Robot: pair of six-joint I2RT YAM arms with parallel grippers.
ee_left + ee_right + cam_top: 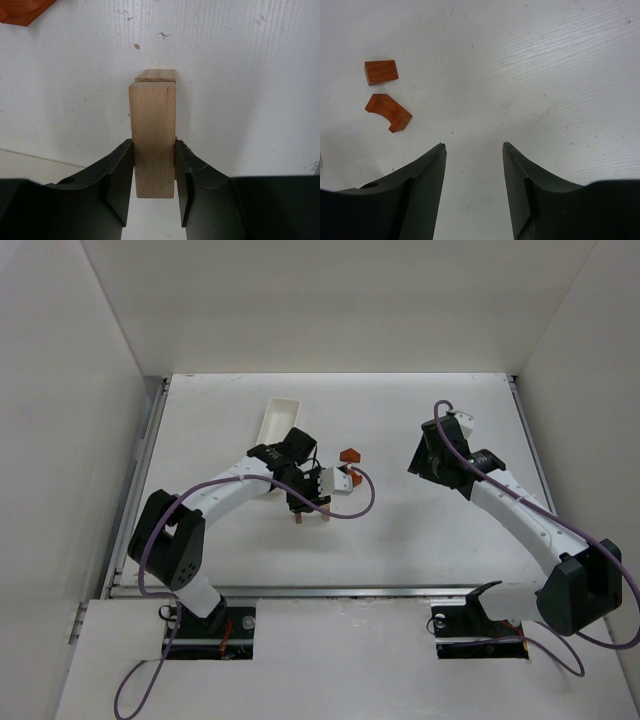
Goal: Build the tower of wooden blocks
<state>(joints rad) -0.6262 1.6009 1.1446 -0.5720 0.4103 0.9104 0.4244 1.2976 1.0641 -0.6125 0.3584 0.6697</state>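
Observation:
My left gripper (pixel 308 502) (pixel 154 145) is shut on a light tan wooden block (pixel 152 110), its jaws pressing the block's two long sides. The end of a second tan block (pixel 156 76) shows just beyond it. In the top view two tan uprights (pixel 297 517) (pixel 325 515) stick out from under that gripper, and the rest is hidden by it. Two orange-red pieces lie flat on the table, a wedge (pixel 381 72) (pixel 349 455) and a curved one (pixel 388 112). My right gripper (pixel 422 462) (pixel 474 146) hangs open and empty to their right, over bare table.
A long white tray (pixel 280 420) lies behind the left gripper. White walls close in the table on the left, back and right. A purple cable (pixel 365 502) loops beside the left wrist.

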